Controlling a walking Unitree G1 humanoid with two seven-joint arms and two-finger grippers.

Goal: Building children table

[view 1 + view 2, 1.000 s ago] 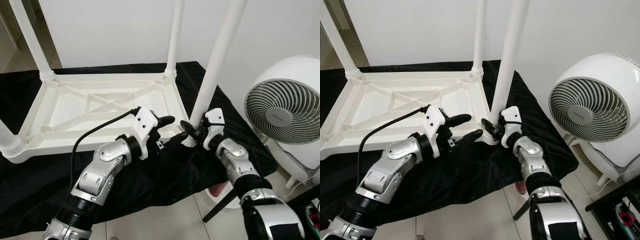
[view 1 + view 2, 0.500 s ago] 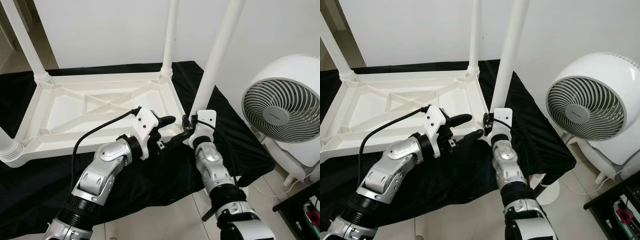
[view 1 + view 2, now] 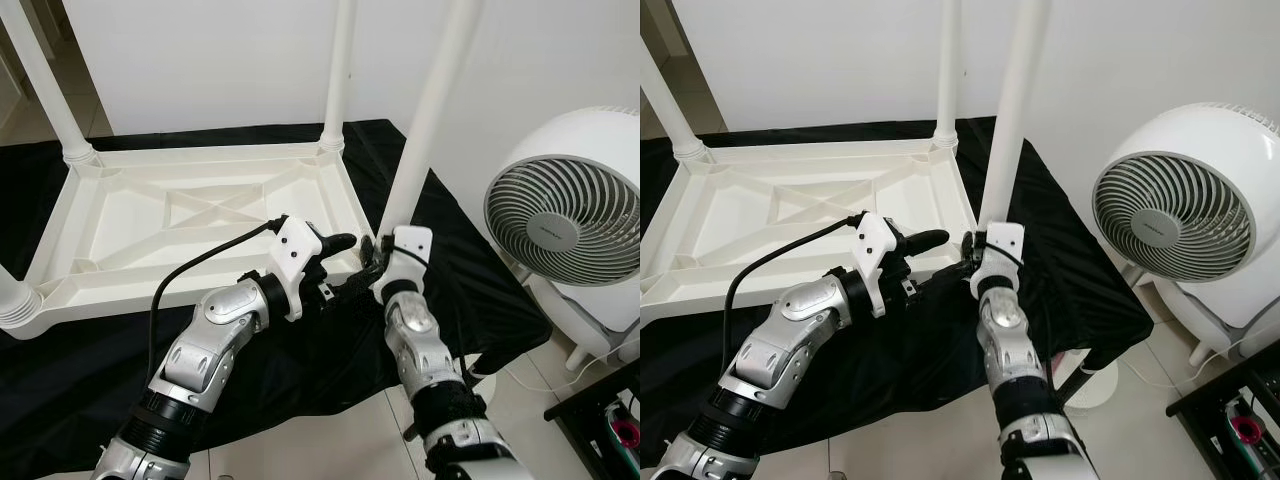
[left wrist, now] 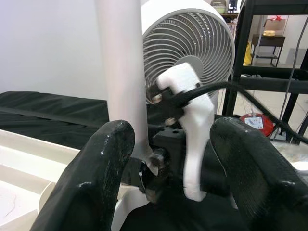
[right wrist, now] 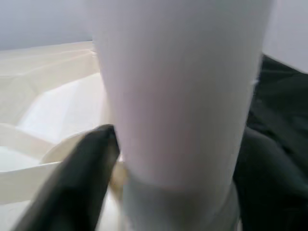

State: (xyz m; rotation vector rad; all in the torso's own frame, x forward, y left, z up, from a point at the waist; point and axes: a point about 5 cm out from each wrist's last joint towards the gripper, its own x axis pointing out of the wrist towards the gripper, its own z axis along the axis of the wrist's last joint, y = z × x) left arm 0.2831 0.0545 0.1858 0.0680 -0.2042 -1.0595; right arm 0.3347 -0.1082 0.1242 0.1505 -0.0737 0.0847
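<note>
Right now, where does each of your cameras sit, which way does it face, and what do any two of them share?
Left eye view, head: down at upturned white table on black cloth; both silver arms show.
Right eye view, head: same scene, shifted; fan beside it.
Left wrist view: along open left end effector at near table leg and right end effector.
Right wrist view: close on that leg's base, fingers around it.
Shared: the near leg.

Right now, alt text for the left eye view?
The right gripper clasps the base of a white table leg at the near corner of an upturned white table on black cloth. The left gripper hovers open beside it.
</note>
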